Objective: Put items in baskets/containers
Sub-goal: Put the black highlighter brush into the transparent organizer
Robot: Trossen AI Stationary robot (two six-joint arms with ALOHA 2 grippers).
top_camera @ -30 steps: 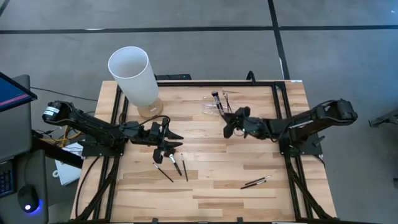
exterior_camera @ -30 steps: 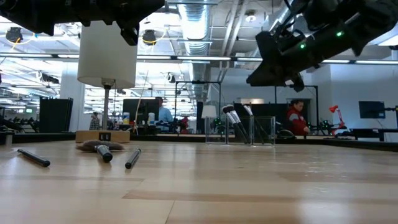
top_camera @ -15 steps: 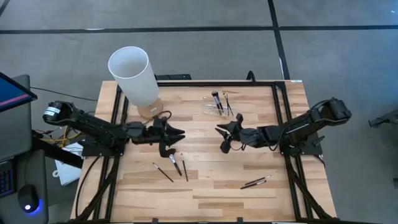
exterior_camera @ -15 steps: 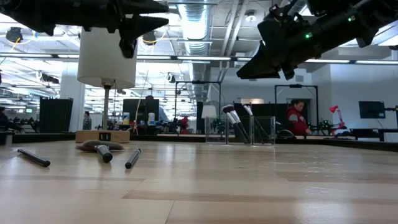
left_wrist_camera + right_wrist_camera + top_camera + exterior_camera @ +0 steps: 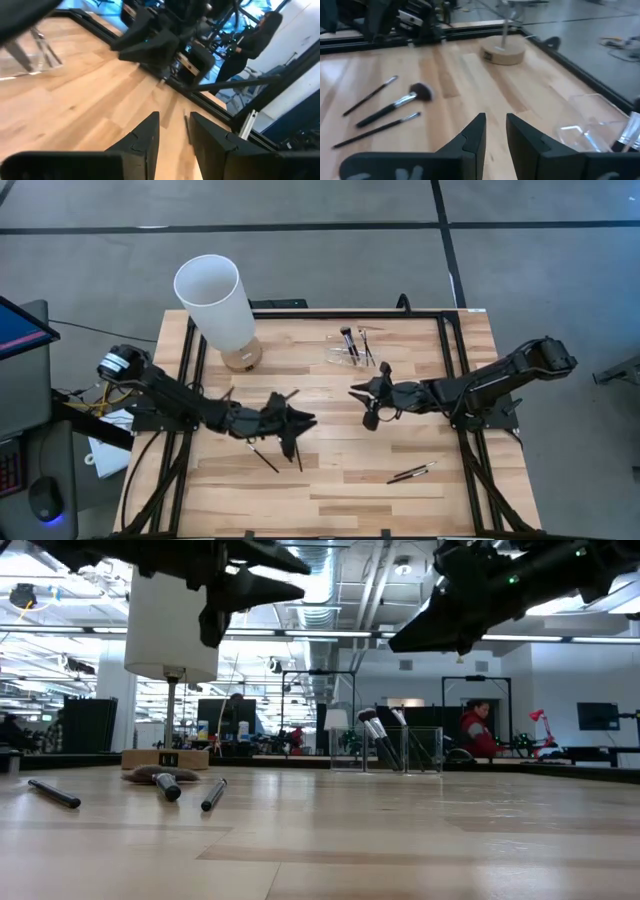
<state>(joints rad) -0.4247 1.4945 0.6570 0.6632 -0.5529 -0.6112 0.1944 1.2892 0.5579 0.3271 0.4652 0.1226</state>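
My left gripper (image 5: pixel 172 117) has swung out from beside the tall white cylinder (image 5: pixel 213 298) toward the middle of the table. It now hangs above three loose makeup brushes (image 5: pixel 395 105), its fingers a narrow gap apart with nothing between them, so that pick is not yet made. The brushes are thin dark sticks with silver ferrules on the pale wood planks (image 5: pixel 330 490), one with a soft round head. The clear acrylic brush holder (image 5: pixel 345 352) at the far edge already has a few brushes upright in it. My right gripper (image 5: pixel 495 117) has drifted back from it, narrowly parted and empty. Two more brushes (image 5: pixel 410 473) lie near the front right.
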